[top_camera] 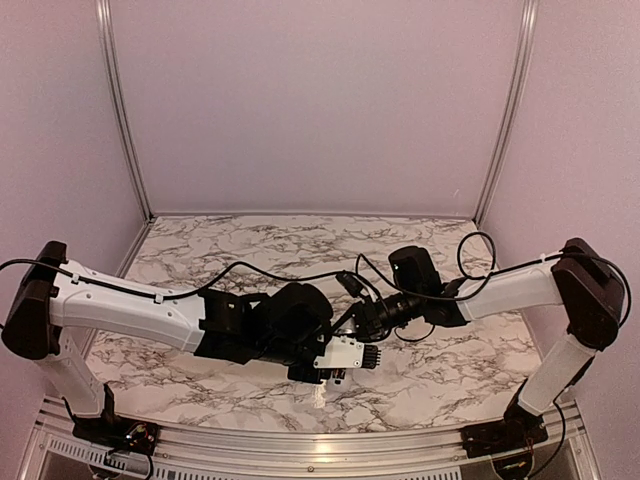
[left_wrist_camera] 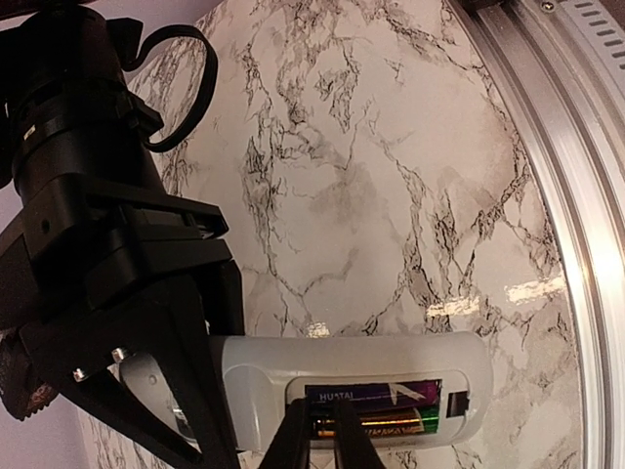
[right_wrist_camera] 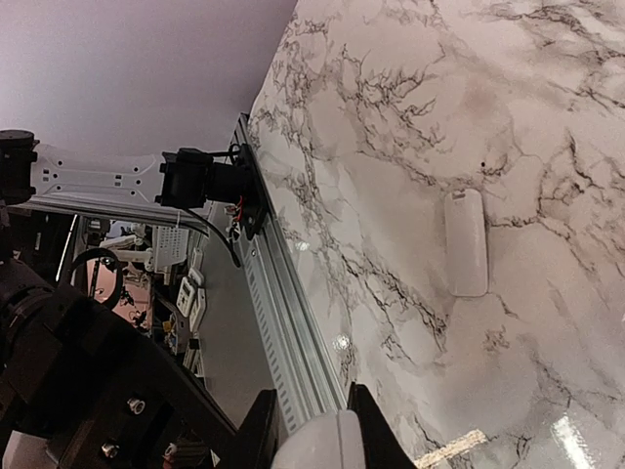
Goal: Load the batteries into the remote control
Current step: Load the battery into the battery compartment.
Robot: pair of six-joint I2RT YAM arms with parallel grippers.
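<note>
Remote control [left_wrist_camera: 371, 357] clamped in right pincer [right_wrist_camera: 314, 430]; left pincer [left_wrist_camera: 325, 440] narrow at batteries [left_wrist_camera: 376, 396], one reading roughly "HUSTAI".

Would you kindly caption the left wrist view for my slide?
Two batteries sit in the remote control's open compartment.

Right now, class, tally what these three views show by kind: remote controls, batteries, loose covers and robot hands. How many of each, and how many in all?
remote control: 1
batteries, lying in its open compartment: 2
loose white cover: 1
robot hands, left hand and right hand: 2
Total: 6
</note>
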